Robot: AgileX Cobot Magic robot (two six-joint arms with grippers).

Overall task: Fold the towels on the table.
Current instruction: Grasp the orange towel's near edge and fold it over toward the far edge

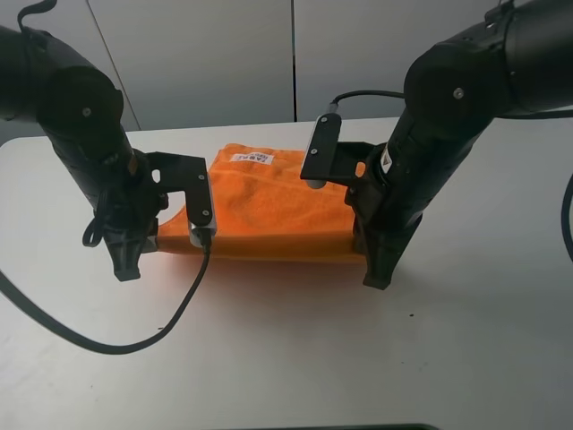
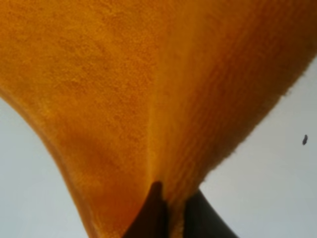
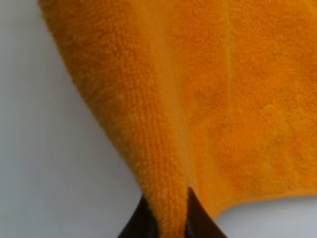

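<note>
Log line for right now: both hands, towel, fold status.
left hand: shut on towel, near edge | right hand: shut on towel, near edge | towel: far part on table, label showing | fold: not done

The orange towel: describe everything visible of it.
The towel is bright orange, fluffy terry cloth with a small white label near its far edge. It lies spread on the white table, and its near edge runs straight between the two arms. The left gripper and the right gripper are each shut on a pinch of cloth at a near corner, which fans out from each grip.
</note>
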